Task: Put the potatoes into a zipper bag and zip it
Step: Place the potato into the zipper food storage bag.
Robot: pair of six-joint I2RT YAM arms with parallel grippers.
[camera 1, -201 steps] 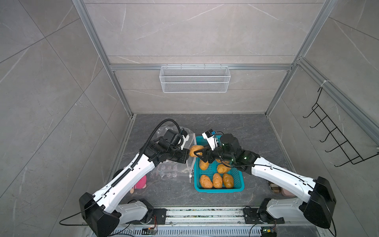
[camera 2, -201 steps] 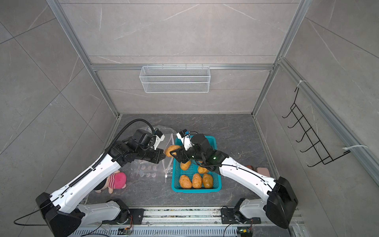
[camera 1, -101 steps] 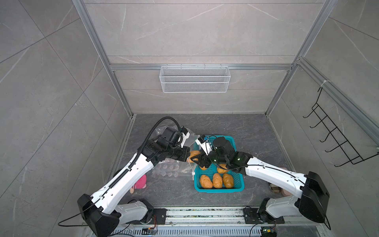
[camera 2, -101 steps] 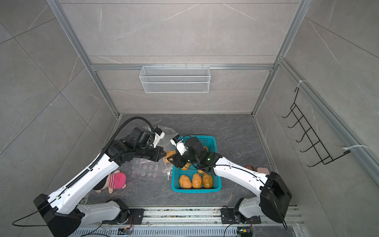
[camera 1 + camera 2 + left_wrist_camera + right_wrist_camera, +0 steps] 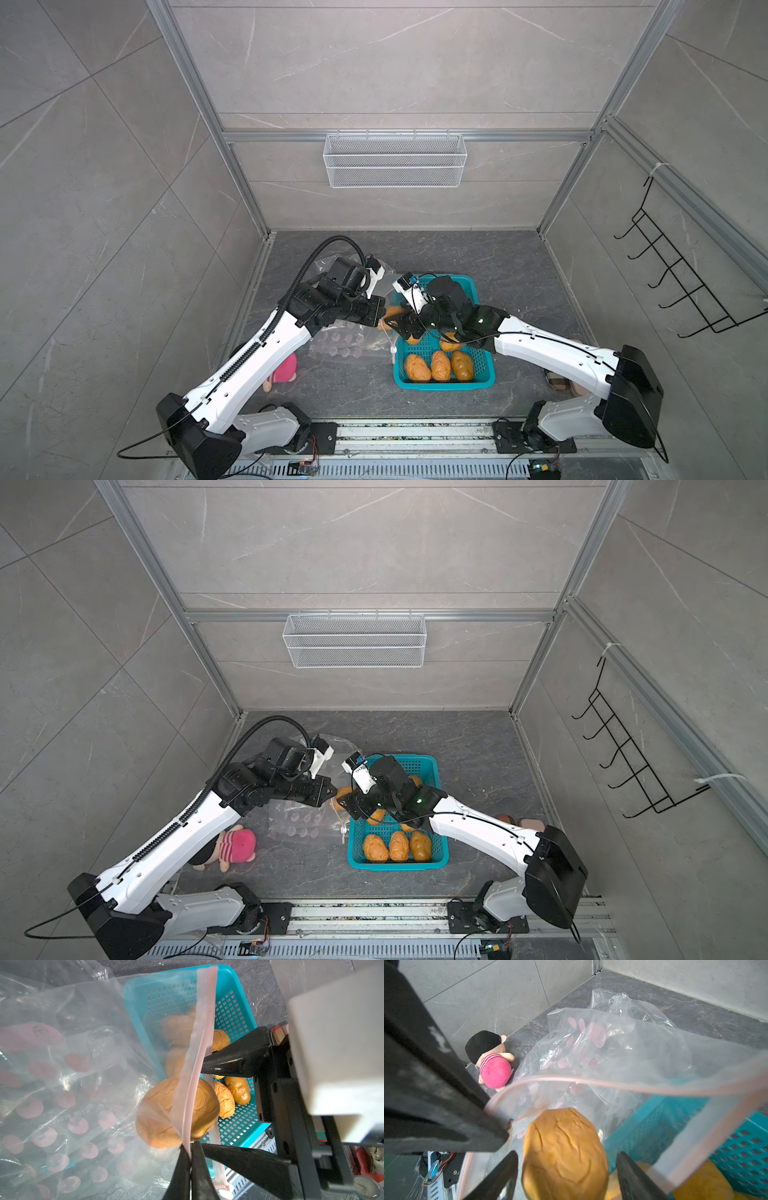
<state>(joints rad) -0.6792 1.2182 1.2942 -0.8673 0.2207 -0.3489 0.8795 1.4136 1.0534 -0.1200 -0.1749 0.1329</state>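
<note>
My left gripper [image 5: 190, 1159] is shut on the pink zip rim [image 5: 199, 1043] of the clear zipper bag [image 5: 72, 1084], holding its mouth up beside the teal basket [image 5: 486, 374]. One orange-tan potato [image 5: 178, 1113] sits in the bag's mouth. My right gripper [image 5: 566, 1154] is open around that potato [image 5: 564, 1151], with a gap showing on each side. Both top views show the two grippers meeting tip to tip, the left gripper [image 5: 380, 320] against the right gripper [image 5: 395, 322]. Several potatoes [image 5: 436, 365] lie in the basket; others are hidden under my right arm.
A pink plush toy [image 5: 232, 845] lies on the floor left of the bag [image 5: 299, 820], under my left arm. A white wire basket [image 5: 395, 160] hangs on the back wall. A black hook rack [image 5: 681, 286] is on the right wall.
My right gripper lowered a potato a little at the bag's mouth, and its jaws have spread off it. My left gripper kept its hold on the rim.
</note>
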